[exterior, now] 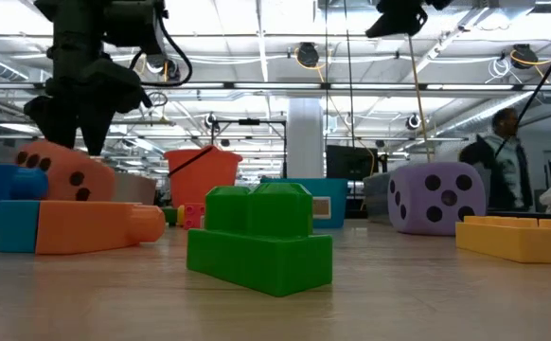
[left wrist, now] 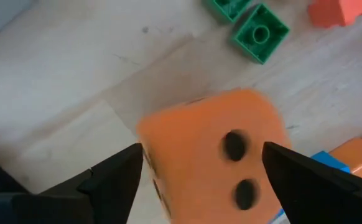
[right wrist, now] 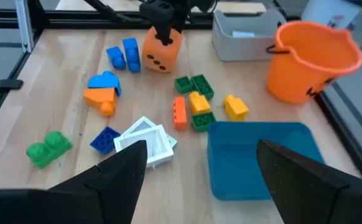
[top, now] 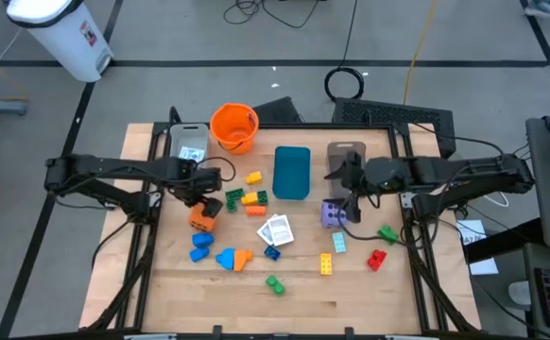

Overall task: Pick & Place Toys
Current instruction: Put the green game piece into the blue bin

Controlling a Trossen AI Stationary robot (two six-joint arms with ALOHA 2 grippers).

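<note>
The orange die (top: 200,218) (left wrist: 212,162) rests on the table at the left, beside blue bricks (top: 202,244). My left gripper (top: 196,195) (left wrist: 203,148) points down over it, open, one finger on each side of its top; I cannot tell whether they touch it. The purple die (top: 333,213) sits at the right. My right gripper (top: 343,184) (right wrist: 199,155) hangs raised above it, open, with nothing between its fingers. Coloured bricks (top: 247,196) and white cards (top: 277,229) lie mid-table. A green brick (top: 274,282) lies near the front edge.
An orange bucket (top: 234,127), a grey tray (top: 188,142), a teal tray (top: 292,172) and a brown tray (top: 346,156) stand along the far side. Yellow, red and green bricks (top: 355,250) lie at the front right. A person (exterior: 505,161) stands beyond the table.
</note>
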